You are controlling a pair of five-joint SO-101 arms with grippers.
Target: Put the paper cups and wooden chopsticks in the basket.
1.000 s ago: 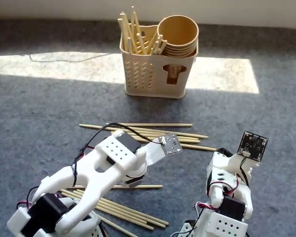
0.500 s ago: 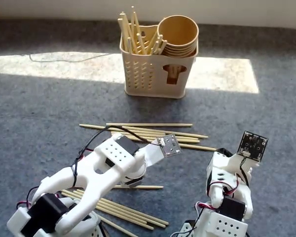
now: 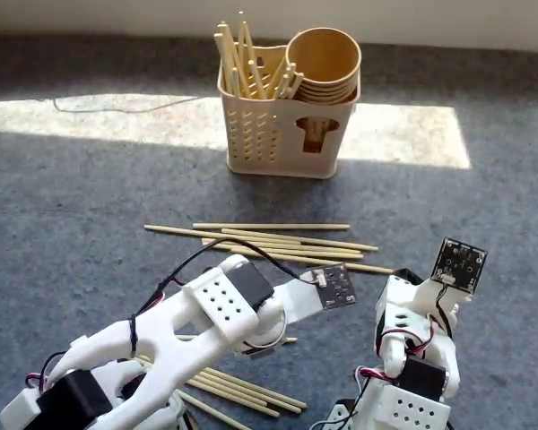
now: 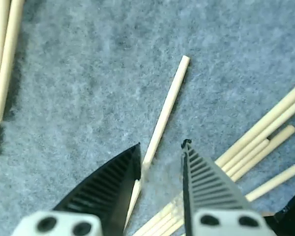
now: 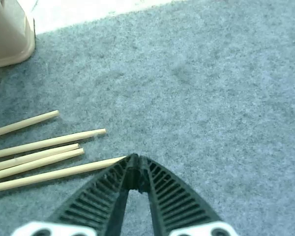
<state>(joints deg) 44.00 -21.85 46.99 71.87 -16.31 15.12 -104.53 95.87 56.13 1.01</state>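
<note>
The cream basket stands at the back and holds a stack of paper cups and several upright wooden chopsticks. More chopsticks lie in a row on the carpet in front of it, and another bunch lies under the left arm. My left gripper is open low over the carpet, its fingers straddling a single chopstick. My right gripper is shut on nothing, just beside the ends of the row of chopsticks.
Grey carpet covers the floor, with a bright sunlit strip behind the basket and a thin cable at the back left. The right arm sits folded at the lower right. A corner of the basket stands beyond the right gripper.
The left arm has swung to the right and risen slightly over the single chopstick. The right arm has kept still.
</note>
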